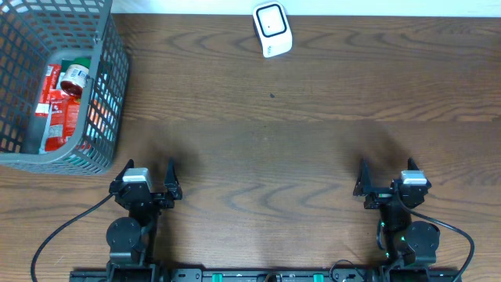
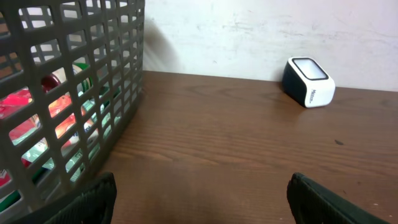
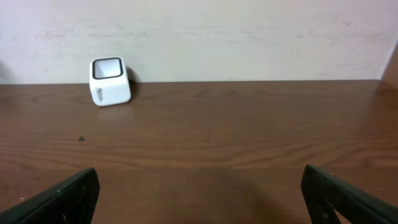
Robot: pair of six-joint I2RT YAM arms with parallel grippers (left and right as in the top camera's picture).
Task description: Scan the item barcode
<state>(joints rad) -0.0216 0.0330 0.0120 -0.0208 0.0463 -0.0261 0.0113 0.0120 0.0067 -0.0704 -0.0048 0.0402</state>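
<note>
In the grey basket [image 1: 109, 94], red packets [image 1: 56, 117] half hidden by mesh, left jaws apart, right jaws apart

On the worktop [image 1: 297, 157]: basket [image 1: 113, 94] at ten o'clock, packets [image 1: 56, 110] and a can [image 1: 75, 78] inside; scanner [image 1: 272, 29] at twelve; left tool [image 1: 150, 168] at seven, right tool [image 1: 387, 168] at five.

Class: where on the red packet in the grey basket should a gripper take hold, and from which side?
Probably across its narrow width, coming straight down from above: the red packet lies roughly flat on the bottom, and the basket has tall mesh walls blocking sideways approach. The open left gripper is nearest.
</note>
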